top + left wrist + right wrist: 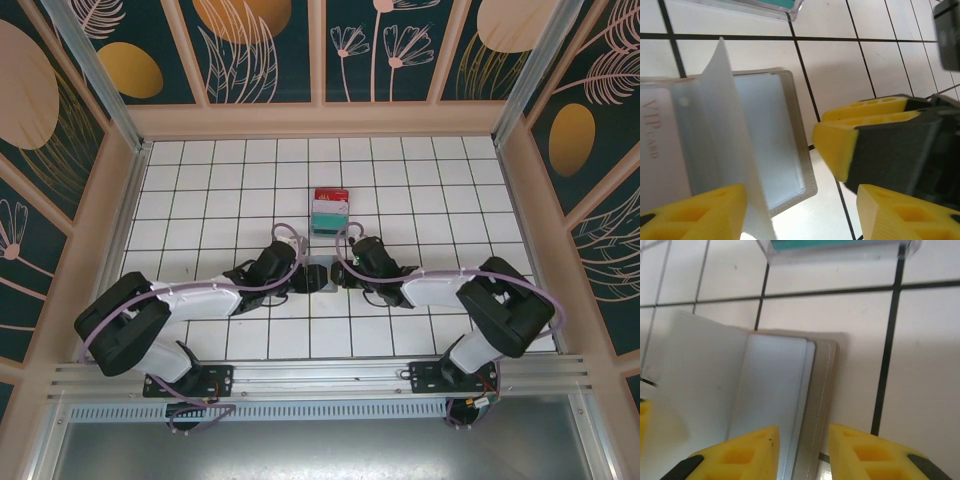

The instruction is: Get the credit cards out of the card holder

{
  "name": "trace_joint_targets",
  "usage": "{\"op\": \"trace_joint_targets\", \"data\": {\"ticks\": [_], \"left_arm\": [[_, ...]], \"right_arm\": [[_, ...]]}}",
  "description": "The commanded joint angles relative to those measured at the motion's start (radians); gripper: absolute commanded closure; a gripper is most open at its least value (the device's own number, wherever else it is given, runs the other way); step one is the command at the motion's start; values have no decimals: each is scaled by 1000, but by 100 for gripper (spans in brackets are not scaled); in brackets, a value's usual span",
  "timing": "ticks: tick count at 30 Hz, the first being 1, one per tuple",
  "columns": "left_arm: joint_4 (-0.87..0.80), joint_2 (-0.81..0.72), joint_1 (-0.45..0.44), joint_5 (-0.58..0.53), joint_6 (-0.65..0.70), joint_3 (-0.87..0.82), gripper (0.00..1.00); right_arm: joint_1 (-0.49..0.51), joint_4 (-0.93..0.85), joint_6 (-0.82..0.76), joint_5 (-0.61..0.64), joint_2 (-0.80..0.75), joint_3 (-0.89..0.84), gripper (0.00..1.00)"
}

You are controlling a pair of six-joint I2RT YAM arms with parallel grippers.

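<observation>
Lying open on the tiles [200,200], the card holder [318,275] is straddled by the narrowed right gripper [804,435], grip unclear, and the wide-parted left gripper [802,202]; a tucked card [660,150] likely needs to be pinched out next.

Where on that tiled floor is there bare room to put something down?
Bare tiles lie between the red, white and teal stack and the left wall, between it and the right wall, and along the back wall. The middle is crowded: the left gripper and right gripper meet over the card holder, just on the near side of the stack.
</observation>
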Motion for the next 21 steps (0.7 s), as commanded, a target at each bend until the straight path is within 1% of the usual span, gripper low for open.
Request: {"op": "trace_joint_targets", "data": {"ticks": [1, 2, 4, 8, 15, 20, 21], "left_arm": [[23, 23, -12, 2, 17, 31, 40], [24, 25, -14, 3, 14, 36, 40], [22, 21, -15, -7, 8, 42, 45], [-15, -23, -14, -74, 9, 33, 51], [-79, -108, -6, -153, 34, 1, 55], [-97, -167, 39, -173, 46, -62, 57], [-100, -179, 47, -178, 49, -78, 59]], "right_arm": [[-18, -29, 23, 42, -68, -27, 68], [-20, -33, 26, 46, -79, -31, 68], [-23, -34, 31, 45, -95, -38, 68], [-23, -35, 41, 24, -112, -37, 68], [-21, -45, 50, -1, -127, -13, 67], [-3, -44, 54, -31, -116, 21, 68], [3, -40, 56, -45, -109, 29, 68]]}}
